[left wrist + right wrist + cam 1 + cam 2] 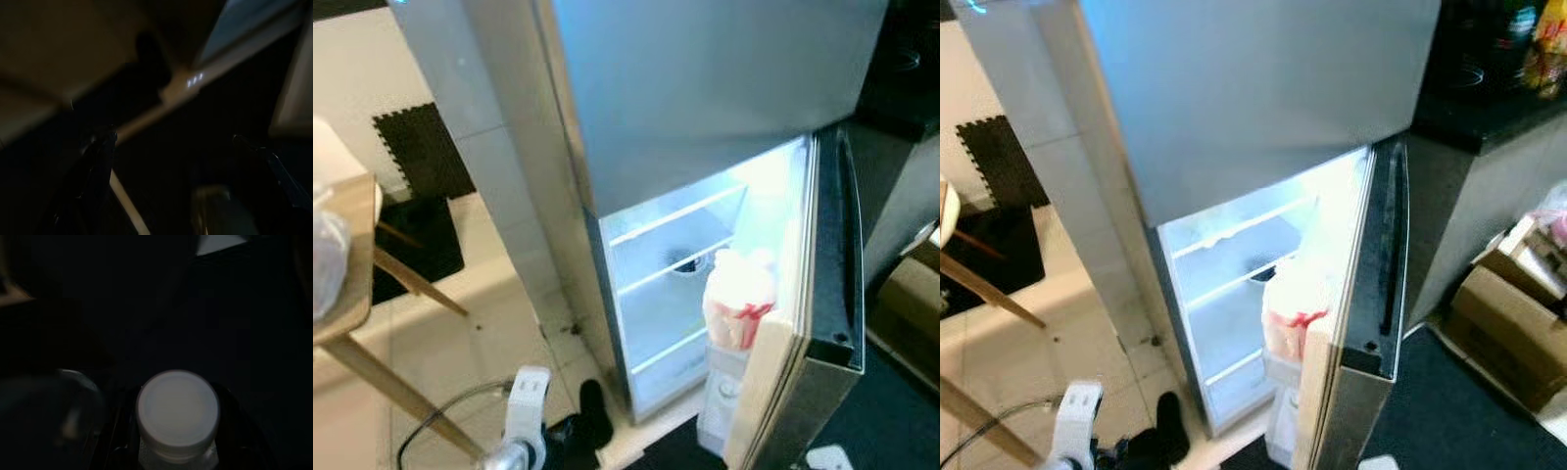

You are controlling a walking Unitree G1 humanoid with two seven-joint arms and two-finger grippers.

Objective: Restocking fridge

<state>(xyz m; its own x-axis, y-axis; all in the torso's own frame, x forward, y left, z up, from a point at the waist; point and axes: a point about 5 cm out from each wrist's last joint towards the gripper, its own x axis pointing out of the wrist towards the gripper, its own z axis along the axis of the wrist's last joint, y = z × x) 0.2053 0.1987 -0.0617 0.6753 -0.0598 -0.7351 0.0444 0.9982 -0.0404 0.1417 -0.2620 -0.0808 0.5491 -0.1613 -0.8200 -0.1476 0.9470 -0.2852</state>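
**Fridge open, bottle clamped in right hand**

Nearest: left arm [524, 416] at 7 o'clock in the head view, w/ black cable [440, 416] looping beside it. Left hand [186, 161] in its dark wrist view has fingers [98, 161] spread apart, nothing between.

Right hand [176, 431], v. dark wrist view: its fingers sit on either side of a white-capped bottle [177, 409], clamped on it; bottle body below the cap cut off by frame edge.

Fridge [705, 108] fills centre. Upper door shut; lower door [803, 382] swung open toward 4 o'clock, its edge standing betw. camera and part of the interior. Lit compartment has glass shelves [675, 259]; a dark round item [685, 262] at back of the middle shelf, too blurred to ID. Door rack holds a white bag w/ red marks [739, 299], overexposed.

Around: wooden tabletop [347, 264] at 9 o'clock, slanted legs, clear bag [328, 259] on it cut off at the edge. Black foam mats [421, 152] at 10 o'clock. Cardboard box [1503, 328] at 4 o'clock, dark counter [1489, 108] above it at 2. Floor [494, 323] pale tile, dark mat [1449, 411] right of the fridge.
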